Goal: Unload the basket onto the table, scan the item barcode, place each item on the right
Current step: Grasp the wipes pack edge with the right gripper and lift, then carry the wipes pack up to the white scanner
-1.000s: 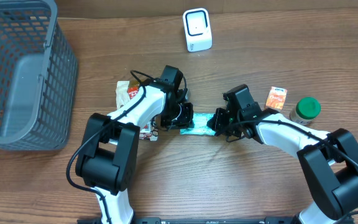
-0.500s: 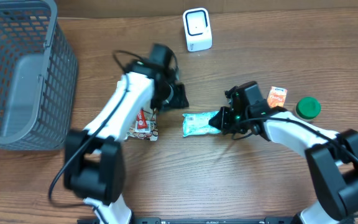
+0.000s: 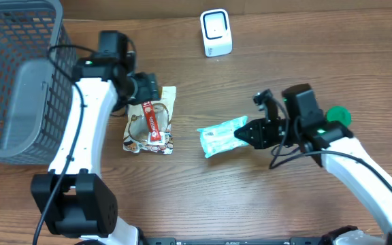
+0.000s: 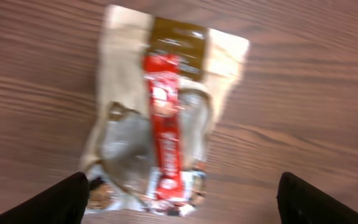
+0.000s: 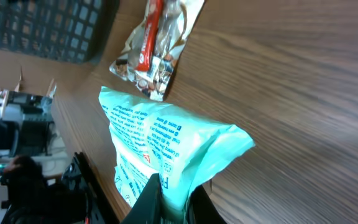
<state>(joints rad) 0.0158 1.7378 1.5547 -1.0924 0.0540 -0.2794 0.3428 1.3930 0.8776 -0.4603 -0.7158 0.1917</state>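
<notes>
A teal packet (image 3: pixel 220 136) hangs just above the table's middle, pinched at its right end by my right gripper (image 3: pixel 242 135), which is shut on it. The right wrist view shows the teal packet (image 5: pixel 160 146) clamped between the two fingers of that gripper (image 5: pixel 176 196), printed side showing. The white scanner (image 3: pixel 216 32) stands at the back centre, well away from the packet. My left gripper (image 3: pixel 153 88) stands open and empty at the upper end of a beige snack packet with a red bar (image 3: pixel 151 122). In the left wrist view that snack packet (image 4: pixel 166 118) lies flat between the wide-apart fingers (image 4: pixel 64 199).
A grey mesh basket (image 3: pixel 19 82) fills the far left. A green-lidded jar (image 3: pixel 339 114) stands behind my right arm. In the right wrist view the snack packet (image 5: pixel 157 43) and the basket (image 5: pixel 42 25) lie beyond the teal packet.
My left gripper let go of the teal packet, opened wide and swung back left over the snack packet. The right gripper has drawn the teal packet to the right and lifted it.
</notes>
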